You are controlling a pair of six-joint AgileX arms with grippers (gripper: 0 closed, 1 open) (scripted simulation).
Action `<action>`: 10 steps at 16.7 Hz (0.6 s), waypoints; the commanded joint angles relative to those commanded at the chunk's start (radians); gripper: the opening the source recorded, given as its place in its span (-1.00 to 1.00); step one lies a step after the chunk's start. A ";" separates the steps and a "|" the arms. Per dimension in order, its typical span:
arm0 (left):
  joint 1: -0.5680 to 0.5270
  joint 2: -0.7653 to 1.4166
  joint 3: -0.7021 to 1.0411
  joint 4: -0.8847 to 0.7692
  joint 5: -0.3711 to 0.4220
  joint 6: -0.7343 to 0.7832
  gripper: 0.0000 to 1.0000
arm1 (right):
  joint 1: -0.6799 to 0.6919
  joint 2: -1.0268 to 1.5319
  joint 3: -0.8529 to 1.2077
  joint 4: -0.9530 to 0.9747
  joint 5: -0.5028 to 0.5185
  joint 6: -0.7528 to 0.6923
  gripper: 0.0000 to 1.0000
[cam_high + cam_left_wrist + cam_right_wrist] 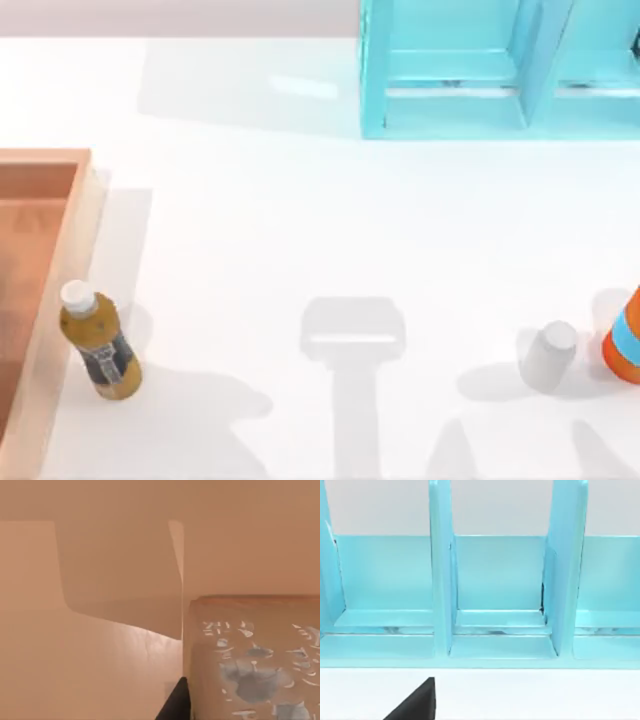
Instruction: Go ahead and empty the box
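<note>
The box lies at the table's left edge, with thick light wood-like walls and a darker orange floor. An amber bottle with a white cap and dark label rests on the white table just outside the box's right wall. The left wrist view looks closely at the orange inside of the box. There a tan block flecked with pale blue-grey sits close beside a dark tip of my left gripper. A dark tip of my right gripper shows over the white table, facing the cyan shelf.
A cyan shelf unit with upright dividers stands at the back right. A small white cylinder and an orange object with a blue band stand at the right edge. Grey shadows fall on the front middle of the table.
</note>
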 joint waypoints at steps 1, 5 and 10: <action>0.000 0.000 0.000 0.000 0.000 0.000 -1.00 | 0.000 0.000 0.000 0.000 0.000 0.000 1.00; 0.000 0.000 0.000 0.000 0.000 0.000 -1.00 | 0.000 0.000 0.000 0.000 0.000 0.000 1.00; 0.000 -0.002 0.015 -0.016 0.000 0.000 -1.00 | 0.000 0.000 0.000 0.000 0.000 0.000 1.00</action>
